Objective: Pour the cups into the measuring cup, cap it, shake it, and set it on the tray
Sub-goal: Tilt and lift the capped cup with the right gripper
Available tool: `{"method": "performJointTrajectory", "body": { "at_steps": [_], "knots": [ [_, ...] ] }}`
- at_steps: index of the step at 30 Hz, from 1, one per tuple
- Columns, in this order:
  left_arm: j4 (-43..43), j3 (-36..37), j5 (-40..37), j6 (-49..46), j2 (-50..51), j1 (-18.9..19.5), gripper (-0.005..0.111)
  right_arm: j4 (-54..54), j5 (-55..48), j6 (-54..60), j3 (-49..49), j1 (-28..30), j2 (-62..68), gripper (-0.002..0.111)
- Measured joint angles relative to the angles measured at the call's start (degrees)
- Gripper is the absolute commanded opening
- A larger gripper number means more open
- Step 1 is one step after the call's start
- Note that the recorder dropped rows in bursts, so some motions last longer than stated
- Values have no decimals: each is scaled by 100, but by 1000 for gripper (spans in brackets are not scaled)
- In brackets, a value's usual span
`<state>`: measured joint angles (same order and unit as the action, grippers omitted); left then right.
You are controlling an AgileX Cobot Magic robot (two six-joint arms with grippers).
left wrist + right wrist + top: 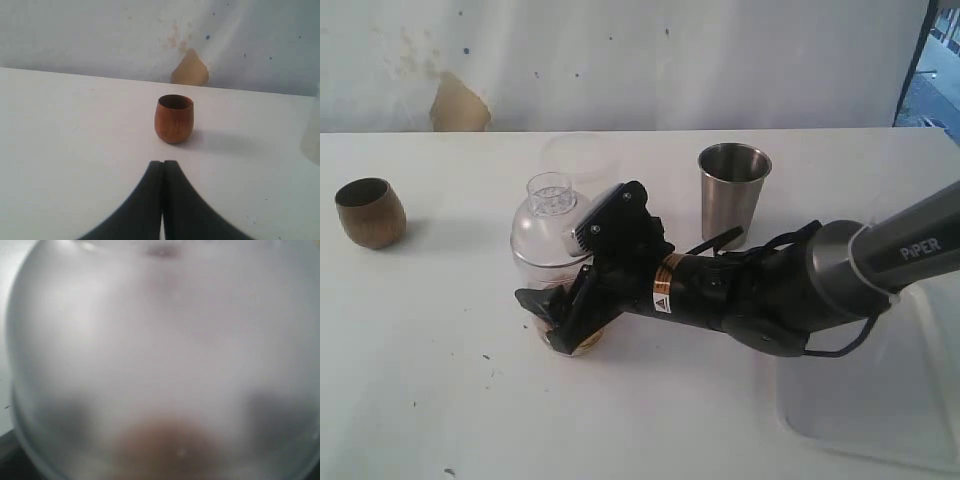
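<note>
Two grippers on record. The right gripper [560, 320] reaches across the middle, its jaws spread wide around the lower body of the measuring cup [545, 245] and seemingly pressed against it. The left gripper [162, 170] is fully closed and empty, pointed at the wooden cup [173, 119].

Item: measuring cup. Location: on the surface [440, 380], left of centre, between the wooden cup and the steel tumbler [732, 195], well apart from the tray [890, 400]. Whether its base rests on the surface cannot be told. Orientation: upright, long axis vertical, the clear domed cap [552, 195] on top pointing up. Contents: a brownish layer low inside.

Step in hand, judged: both cups stand upright and apart from it and the cap is on, so pouring and capping look done; this is the grasp before shaking.

Next move calls for: a firm hold on the rounded wall, a straight lift clear of the tumbler, and a cap that holds.
</note>
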<state>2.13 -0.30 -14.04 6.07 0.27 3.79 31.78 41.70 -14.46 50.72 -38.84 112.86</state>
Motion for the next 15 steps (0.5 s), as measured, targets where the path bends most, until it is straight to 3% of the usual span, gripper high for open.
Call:
{"method": "performJointTrajectory", "body": {
  "at_steps": [11, 15],
  "knots": [
    [0, 0, 0, 0, 0, 0, 0, -65, -35, 26, 22, 0, 61, 81],
    [0, 0, 0, 0, 0, 0, 0, -201, -64, 116, 22, 0, 61, 92]
  ]
}}
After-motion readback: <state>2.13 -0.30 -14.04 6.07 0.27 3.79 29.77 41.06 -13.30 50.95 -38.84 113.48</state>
